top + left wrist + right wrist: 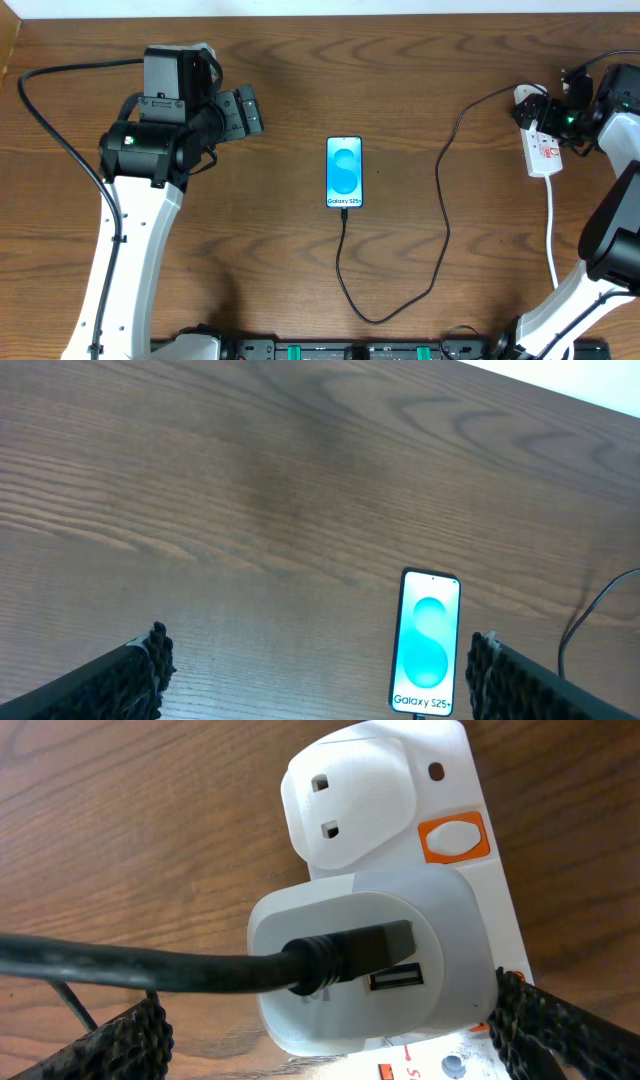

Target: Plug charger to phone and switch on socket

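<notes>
The phone (344, 172) lies flat mid-table, its blue screen up, and also shows in the left wrist view (428, 644). The charger's black cable (440, 230) runs from the phone's bottom edge, loops toward the front, then rises to the white socket strip (543, 148) at the far right. In the right wrist view the cable (150, 965) enters a white adapter (400, 920) seated in the strip (440, 780). An orange switch (455, 837) sits beside it. My right gripper (330, 1040) is open over the adapter. My left gripper (245, 110) is open and empty, left of the phone.
The strip's white cord (553, 230) runs toward the front edge at the right. A black arm cable (60, 140) curves along the left side. Bare wood lies between the left arm and the phone.
</notes>
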